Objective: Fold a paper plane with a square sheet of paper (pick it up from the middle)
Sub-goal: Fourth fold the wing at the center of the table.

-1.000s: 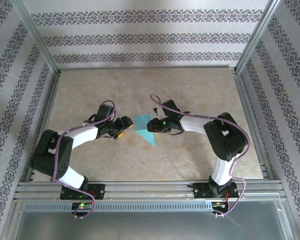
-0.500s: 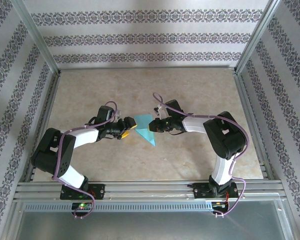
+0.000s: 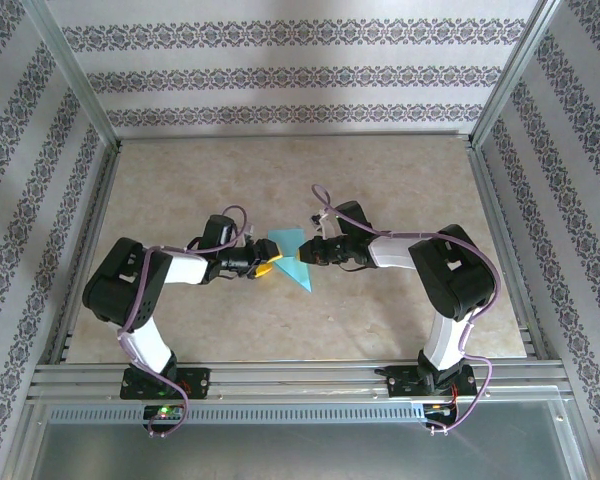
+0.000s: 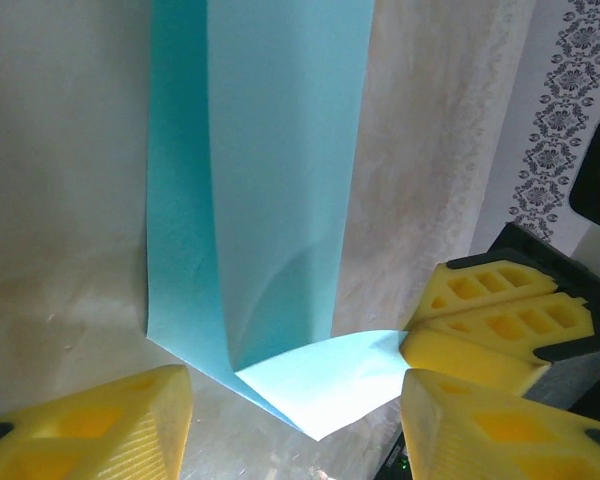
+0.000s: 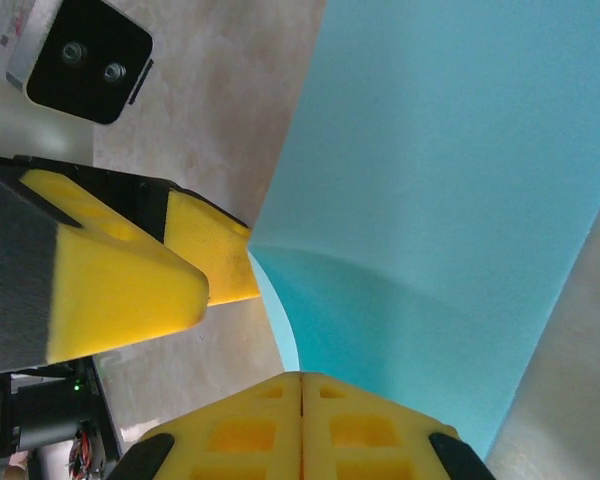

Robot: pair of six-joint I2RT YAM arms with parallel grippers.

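Since a second ago the left gripper has slid in toward the square sheet of paper, its arm stretched lower and farther right, and the right gripper has closed.

The teal sheet lies mid-table, folded into a pointed shape. One corner curls up off the surface. In the left wrist view that raised corner ends between the right gripper's yellow fingers, which are pressed together and pinch it. The right wrist view shows the same pads shut flat against each other at the paper's edge.

The left jaws are spread, one finger on each side of the lifted corner, gripping nothing. The two grippers face each other across the sheet, tips near.

Beige marbled table lies all round, inside patterned walls.
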